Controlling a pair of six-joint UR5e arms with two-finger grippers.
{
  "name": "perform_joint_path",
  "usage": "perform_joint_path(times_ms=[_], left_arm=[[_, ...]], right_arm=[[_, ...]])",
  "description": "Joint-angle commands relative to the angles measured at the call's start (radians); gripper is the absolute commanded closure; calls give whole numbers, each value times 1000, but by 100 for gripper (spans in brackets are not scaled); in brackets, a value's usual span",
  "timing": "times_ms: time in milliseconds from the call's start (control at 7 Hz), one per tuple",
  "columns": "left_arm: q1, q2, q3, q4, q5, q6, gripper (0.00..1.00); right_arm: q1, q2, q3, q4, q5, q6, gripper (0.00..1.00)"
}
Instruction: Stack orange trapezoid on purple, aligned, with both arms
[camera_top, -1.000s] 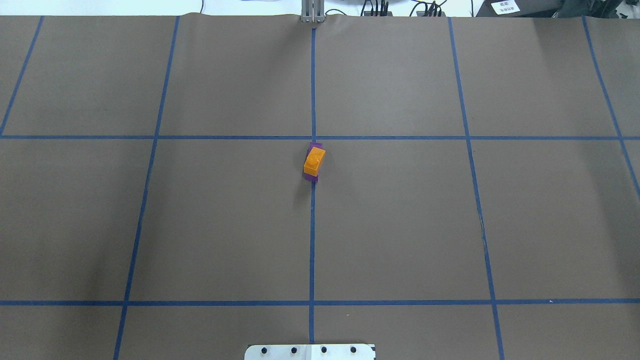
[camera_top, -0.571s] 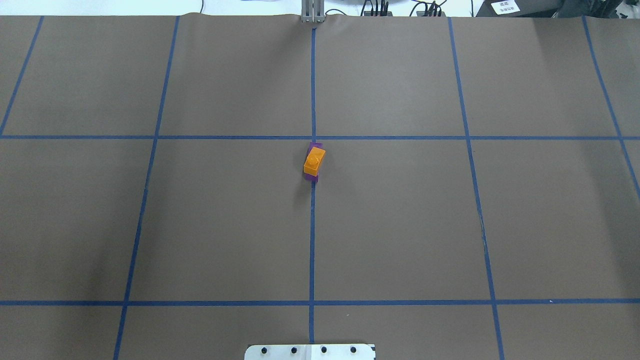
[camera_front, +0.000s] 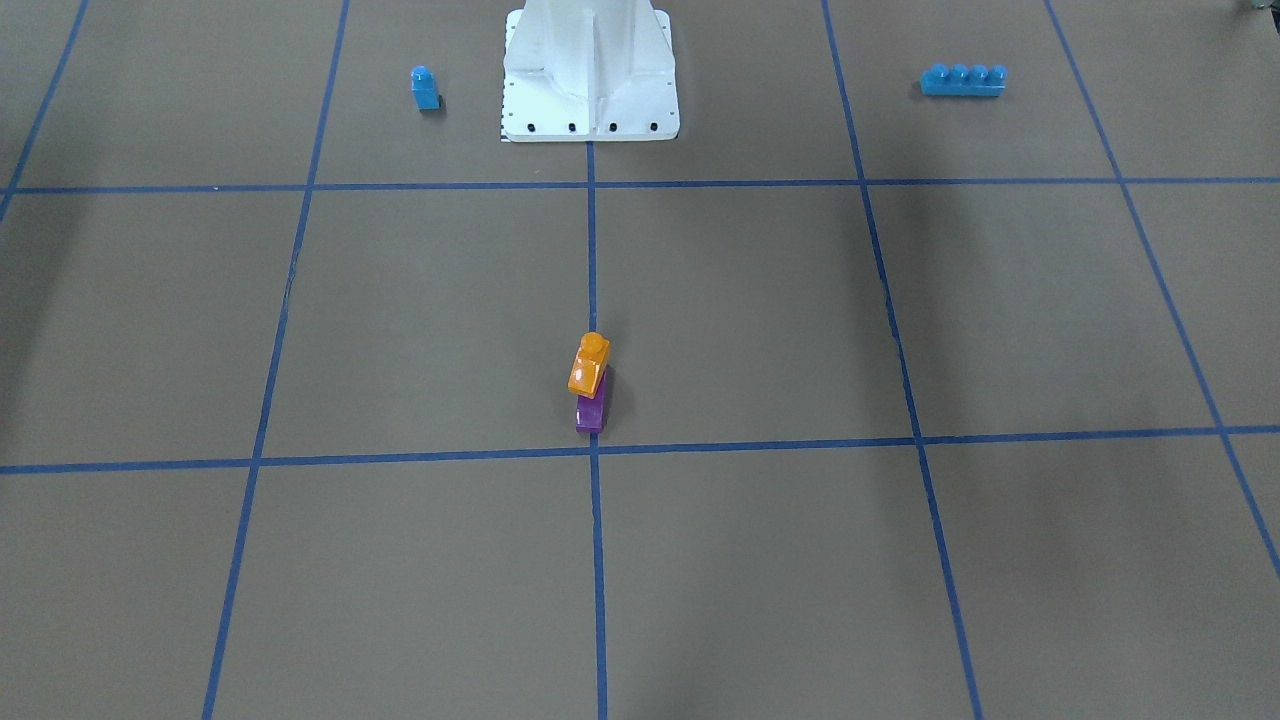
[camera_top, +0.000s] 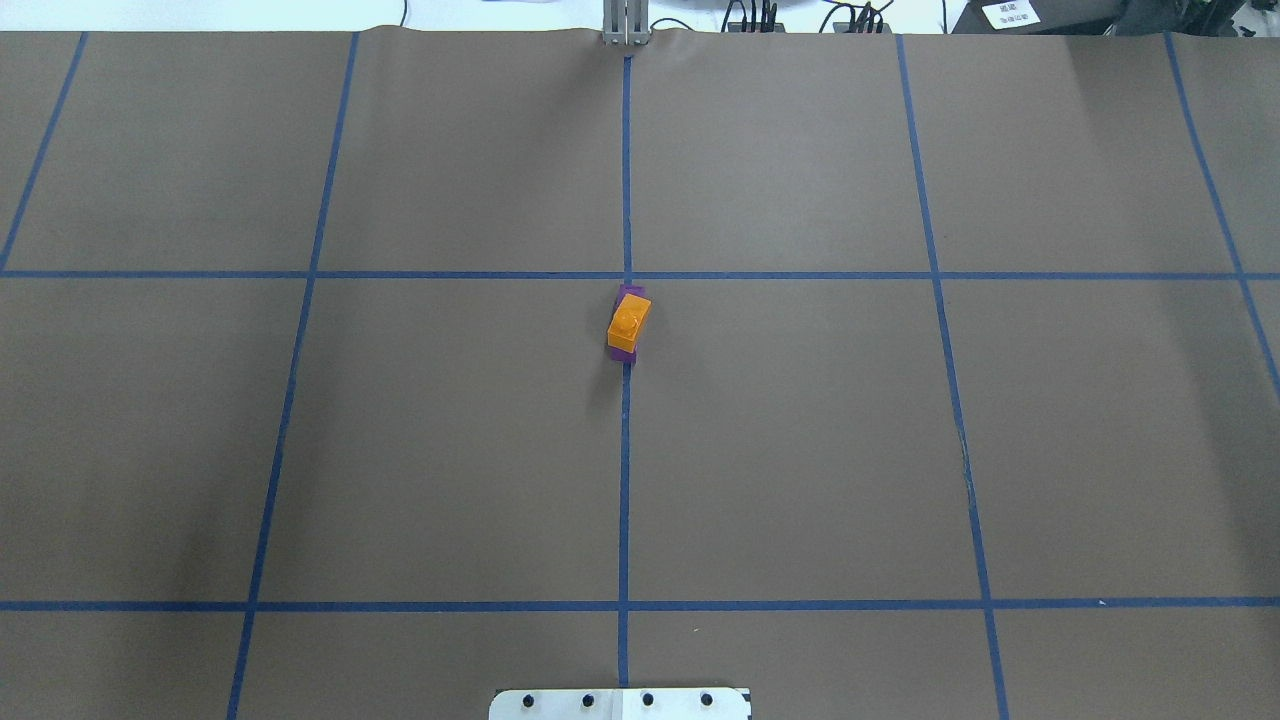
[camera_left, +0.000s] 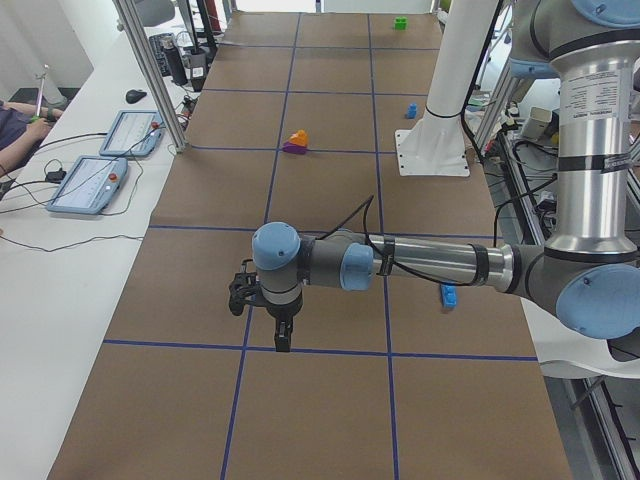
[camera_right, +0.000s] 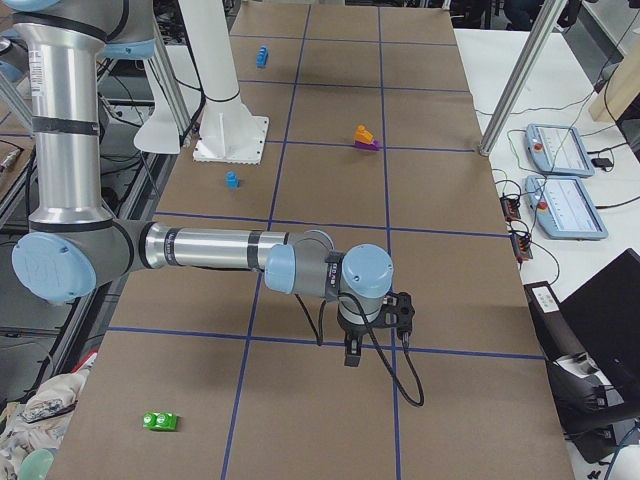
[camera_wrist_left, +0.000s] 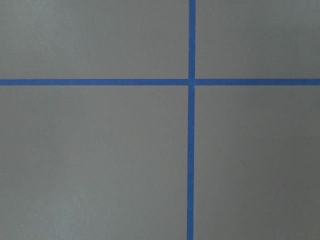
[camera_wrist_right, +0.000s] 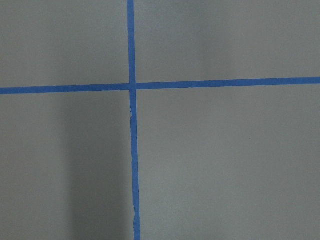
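The orange trapezoid (camera_top: 628, 320) sits on top of the purple brick (camera_top: 624, 353) at the table's middle, on the centre tape line. It looks slightly turned against the purple, whose ends stick out. In the front view the orange (camera_front: 589, 368) rests on the purple (camera_front: 590, 412), stud up. No gripper touches them. My left gripper (camera_left: 283, 335) hangs over the table's left end, far from the stack. My right gripper (camera_right: 352, 352) hangs over the right end. They show only in the side views, so I cannot tell whether they are open or shut.
A blue single-stud brick (camera_front: 424, 88) and a long blue four-stud brick (camera_front: 963, 80) lie either side of the white robot base (camera_front: 590, 110). A green brick (camera_right: 160, 421) lies near the right end. Both wrist views show only brown paper and blue tape.
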Motion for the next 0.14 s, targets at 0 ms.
perform_joint_path(times_ms=[0], left_arm=[[-1, -4, -2, 1, 2, 0, 0]], right_arm=[[0, 0, 1, 0, 0, 0, 0]])
